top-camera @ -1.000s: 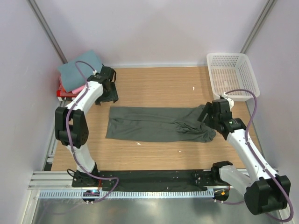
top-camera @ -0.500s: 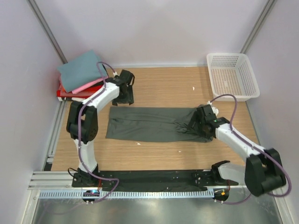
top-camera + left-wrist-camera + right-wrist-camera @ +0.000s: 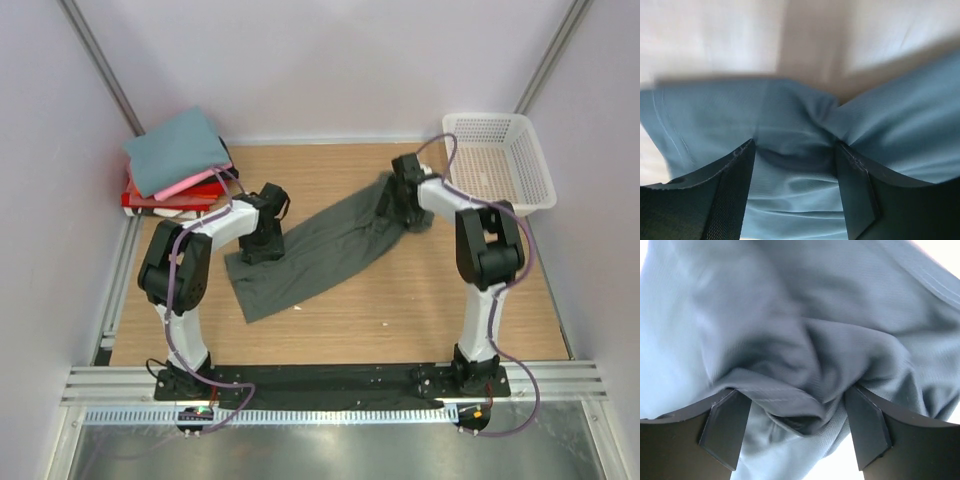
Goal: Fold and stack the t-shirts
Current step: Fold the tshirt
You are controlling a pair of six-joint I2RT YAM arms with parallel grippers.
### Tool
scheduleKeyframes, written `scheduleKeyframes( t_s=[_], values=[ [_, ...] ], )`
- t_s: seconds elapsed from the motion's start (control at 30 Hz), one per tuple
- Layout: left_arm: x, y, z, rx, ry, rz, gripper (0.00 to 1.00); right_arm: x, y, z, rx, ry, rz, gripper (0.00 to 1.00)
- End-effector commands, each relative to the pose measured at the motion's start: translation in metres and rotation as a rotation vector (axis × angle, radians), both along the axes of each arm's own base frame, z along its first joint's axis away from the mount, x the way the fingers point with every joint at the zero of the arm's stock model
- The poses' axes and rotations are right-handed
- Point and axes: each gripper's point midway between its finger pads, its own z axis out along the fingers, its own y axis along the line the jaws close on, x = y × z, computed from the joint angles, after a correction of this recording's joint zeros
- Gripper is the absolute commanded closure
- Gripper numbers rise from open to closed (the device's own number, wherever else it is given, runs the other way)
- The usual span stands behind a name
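The grey-green shirt point(image 3: 320, 245) lies diagonally, near-left to far-right; left claw point(image 3: 794, 150) and right claw point(image 3: 794, 395) are each over one end.

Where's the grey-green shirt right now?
Top view: the grey-green shirt lies diagonally mid-table, its near-left end under the left gripper, its far-right end under the right gripper.

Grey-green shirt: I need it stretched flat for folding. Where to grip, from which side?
Pinch from above at its two ends. The shirt lies flat as a long diagonal strip, so no edge offers a side approach. The left gripper at the left end and the right gripper at the bunched far-right end are each over gathered cloth.
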Motion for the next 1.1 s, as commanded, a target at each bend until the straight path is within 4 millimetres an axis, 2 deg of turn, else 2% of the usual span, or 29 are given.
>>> scheduleKeyframes(
  t_s=[0.0,0.03,0.07,0.1,0.13,0.17,0.2,0.23,0.27,0.3,0.4,0.43,0.5,0.6,0.63,0.77,0.8,0.87,0.93,0.97,1.0,1.03,1.07],
  values=[
    [-0.049,-0.001,0.004,-0.029,0.042,0.022,0.35,0.068,0.029,0.003,0.046,-0.063,0.125,0.22],
    [-0.062,-0.007,0.002,-0.044,0.055,0.009,0.35,0.075,0.042,-0.018,0.075,-0.020,0.171,0.22],
    [-0.073,-0.015,0.002,-0.079,0.067,-0.003,0.35,0.107,0.061,0.003,0.121,-0.093,0.217,0.22],
    [-0.090,-0.017,-0.002,-0.101,0.081,0.013,0.35,0.120,0.070,0.005,0.128,-0.114,0.260,0.22],
    [-0.103,-0.030,-0.001,-0.122,0.088,-0.018,0.35,0.124,0.083,0.004,0.159,-0.103,0.297,0.21],
    [-0.115,-0.041,-0.003,-0.163,0.103,-0.034,0.35,0.148,0.095,0.001,0.178,-0.134,0.321,0.21],
    [-0.129,-0.045,-0.008,-0.171,0.122,-0.035,0.35,0.155,0.104,0.001,0.200,-0.144,0.350,0.21],
    [-0.141,-0.059,-0.004,-0.202,0.116,-0.053,0.35,0.170,0.115,0.015,0.220,-0.189,0.370,0.21],
    [-0.148,-0.068,-0.004,-0.232,0.117,-0.059,0.34,0.171,0.123,-0.004,0.244,-0.161,0.387,0.21],
    [-0.157,-0.072,-0.005,-0.250,0.136,-0.064,0.34,0.174,0.127,-0.007,0.255,-0.166,0.393,0.21],
    [-0.164,-0.085,0.004,-0.274,0.120,-0.079,0.34,0.181,0.134,-0.009,0.282,-0.191,0.395,0.20],
    [-0.170,-0.092,0.010,-0.316,0.141,-0.084,0.34,0.187,0.138,-0.007,0.298,-0.226,0.399,0.20],
    [-0.169,-0.103,0.024,-0.382,0.121,-0.082,0.33,0.187,0.144,-0.011,0.335,-0.235,0.415,0.20],
    [-0.176,-0.121,0.041,-0.453,0.113,-0.108,0.32,0.193,0.159,-0.007,0.404,-0.280,0.452,0.19],
    [-0.182,-0.127,0.045,-0.472,0.125,-0.113,0.32,0.195,0.160,-0.012,0.408,-0.293,0.464,0.19],
    [-0.197,-0.134,0.060,-0.546,0.137,-0.102,0.31,0.201,0.165,-0.016,0.416,-0.319,0.503,0.14],
    [-0.198,-0.136,0.070,-0.567,0.110,-0.115,0.32,0.199,0.169,-0.013,0.437,-0.313,0.521,0.13],
    [-0.196,-0.127,0.079,-0.543,0.062,-0.106,0.31,0.207,0.175,0.011,0.456,-0.360,0.548,0.11],
    [-0.186,-0.117,0.103,-0.523,-0.033,-0.113,0.30,0.207,0.167,0.023,0.400,-0.373,0.541,0.07],
    [-0.178,-0.095,0.103,-0.419,-0.091,-0.086,0.30,0.209,0.163,0.058,0.375,-0.429,0.535,0.06],
    [-0.173,-0.090,0.115,-0.404,-0.133,-0.095,0.28,0.209,0.158,0.075,0.344,-0.464,0.531,0.04],
    [-0.169,-0.082,0.124,-0.382,-0.173,-0.098,0.27,0.207,0.144,0.070,0.279,-0.456,0.492,0.00],
    [-0.166,-0.068,0.127,-0.328,-0.201,-0.090,0.27,0.205,0.137,0.108,0.247,-0.511,0.481,0.00]
  ],
)
